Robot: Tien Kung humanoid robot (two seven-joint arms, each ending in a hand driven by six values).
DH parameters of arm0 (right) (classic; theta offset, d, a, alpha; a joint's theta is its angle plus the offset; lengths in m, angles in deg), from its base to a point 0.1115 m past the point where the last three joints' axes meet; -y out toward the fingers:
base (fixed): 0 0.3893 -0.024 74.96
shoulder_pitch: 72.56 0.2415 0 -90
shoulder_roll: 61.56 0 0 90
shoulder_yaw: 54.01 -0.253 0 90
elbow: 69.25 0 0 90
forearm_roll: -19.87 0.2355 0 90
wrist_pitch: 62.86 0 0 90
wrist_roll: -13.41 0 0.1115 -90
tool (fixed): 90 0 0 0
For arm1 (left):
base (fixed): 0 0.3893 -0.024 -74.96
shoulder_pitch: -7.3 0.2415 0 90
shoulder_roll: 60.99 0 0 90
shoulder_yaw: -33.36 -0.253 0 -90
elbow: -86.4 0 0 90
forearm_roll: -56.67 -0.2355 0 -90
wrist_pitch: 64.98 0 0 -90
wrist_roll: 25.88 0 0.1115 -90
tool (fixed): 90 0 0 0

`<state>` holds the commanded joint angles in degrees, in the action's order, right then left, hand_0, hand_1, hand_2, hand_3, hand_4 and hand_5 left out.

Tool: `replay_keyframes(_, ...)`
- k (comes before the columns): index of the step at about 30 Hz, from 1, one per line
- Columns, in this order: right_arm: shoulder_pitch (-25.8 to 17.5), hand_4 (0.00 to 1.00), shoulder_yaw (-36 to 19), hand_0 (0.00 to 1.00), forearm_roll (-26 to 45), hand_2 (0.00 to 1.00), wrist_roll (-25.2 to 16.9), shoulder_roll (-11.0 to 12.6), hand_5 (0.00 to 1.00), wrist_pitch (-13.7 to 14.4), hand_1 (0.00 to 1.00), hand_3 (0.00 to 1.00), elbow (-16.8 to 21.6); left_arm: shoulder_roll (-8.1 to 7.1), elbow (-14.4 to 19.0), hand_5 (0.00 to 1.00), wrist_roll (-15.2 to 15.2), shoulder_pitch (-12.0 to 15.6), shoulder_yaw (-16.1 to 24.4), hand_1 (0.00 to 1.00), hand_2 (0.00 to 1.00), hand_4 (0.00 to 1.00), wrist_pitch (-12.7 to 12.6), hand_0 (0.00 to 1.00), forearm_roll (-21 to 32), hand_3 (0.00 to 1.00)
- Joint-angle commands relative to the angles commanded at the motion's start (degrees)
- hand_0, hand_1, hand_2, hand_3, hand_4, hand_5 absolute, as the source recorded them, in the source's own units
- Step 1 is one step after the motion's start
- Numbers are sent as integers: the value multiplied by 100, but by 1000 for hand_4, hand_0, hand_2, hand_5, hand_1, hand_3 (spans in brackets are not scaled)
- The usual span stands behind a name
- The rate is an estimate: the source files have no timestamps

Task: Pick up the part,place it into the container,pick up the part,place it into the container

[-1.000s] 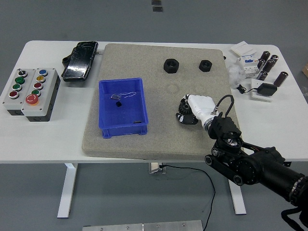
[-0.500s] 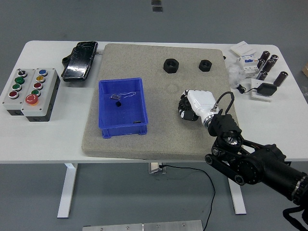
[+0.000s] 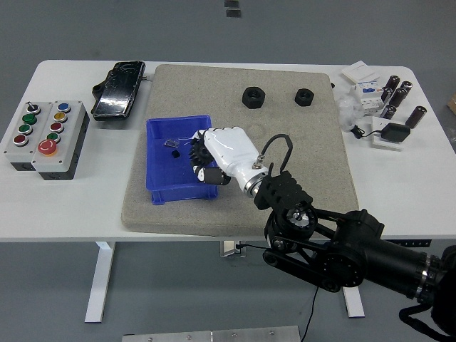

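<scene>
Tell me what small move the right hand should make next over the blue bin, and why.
Probably open the fingers and let the part drop. The right hand hangs over the right side of the blue container, fingers curled around something dark that looks like a part, though the grasp is partly hidden. Two black nuts wait on the mat's far side for the next pick.

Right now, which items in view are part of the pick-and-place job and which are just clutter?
In the job:
- right robot hand, over the bin's right side
- blue bin
- two black nuts on the mat

Lying about:
- button box
- black device, top left
- dark cylinders and small white parts, right edge
- grey mat
</scene>
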<state>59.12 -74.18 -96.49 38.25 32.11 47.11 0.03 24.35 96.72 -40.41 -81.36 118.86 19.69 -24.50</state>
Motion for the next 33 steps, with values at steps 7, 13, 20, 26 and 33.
replay_keyframes(7,84,409,257,554,-78,532,71,-127,2,81,554,518,-308,-17,0,371,-8,-8,27,624,583,717,1,658,-33,616)
replay_keyframes(13,57,494,279,567,27,652,12,-159,142,85,628,676,-403,-6,0,372,-9,-7,38,624,583,716,11,658,-57,617)
replay_keyframes(20,32,496,278,556,159,672,49,-159,267,48,644,692,-424,-14,0,373,-11,-11,66,624,584,716,11,659,-88,617)
replay_keyframes(26,13,524,150,550,183,669,52,-142,274,25,642,693,-353,-2,0,372,-14,-7,90,624,583,716,15,658,-108,618)
replay_keyframes(33,-19,570,44,551,218,671,42,-128,306,-68,643,691,-308,1,0,373,-14,-4,108,624,583,716,18,658,-130,616)
